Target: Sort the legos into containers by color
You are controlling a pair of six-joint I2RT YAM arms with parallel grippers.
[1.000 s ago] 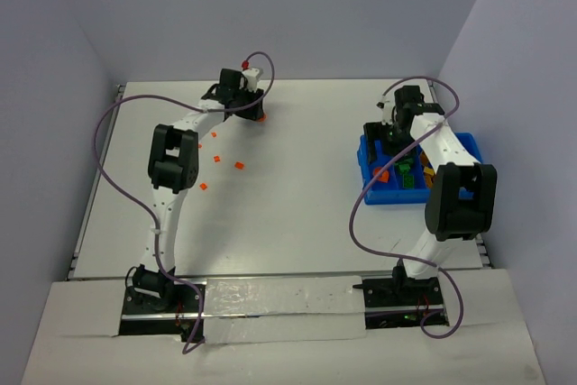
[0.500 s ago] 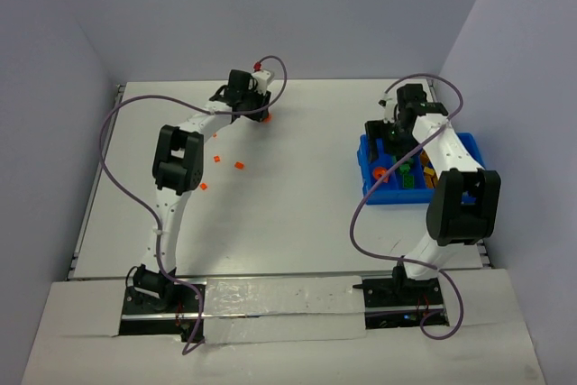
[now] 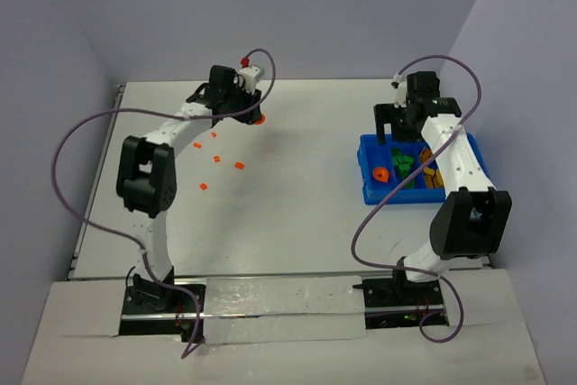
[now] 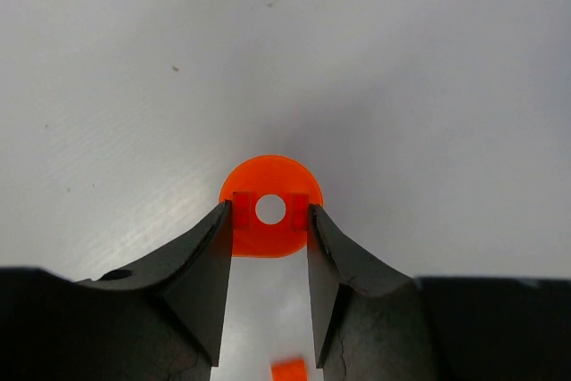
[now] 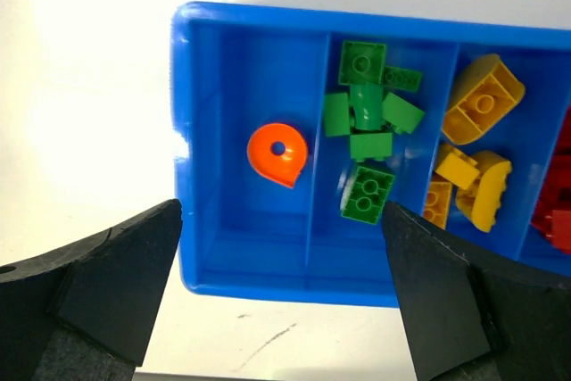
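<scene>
While my left arm stretches to the far side of the table (image 3: 297,214), I've got the left gripper (image 4: 268,216) pinching a round orange lego (image 4: 268,176). Both fingers press against its sides, hole facing the wrist camera, white surface behind it. The disc is lifted off the table. A small orange brick (image 4: 287,370) peeks in at the bottom edge of that view, between the fingers.

From above I count a few loose orange bricks (image 3: 239,166) scattered on the near side of that gripper, well apart from the bin.

Over on my right, the right gripper (image 5: 281,220) hangs above the blue bin (image 5: 268,15), fingers spread wide, nothing between them. Looking down through them, I see one orange piece (image 5: 278,153) alone in the end compartment. There are green legos (image 5: 366,118) in the next, yellow legos (image 5: 482,100) beside those, and red legos (image 5: 558,211) at the frame edge. The bin sits on the table's right side.
</scene>
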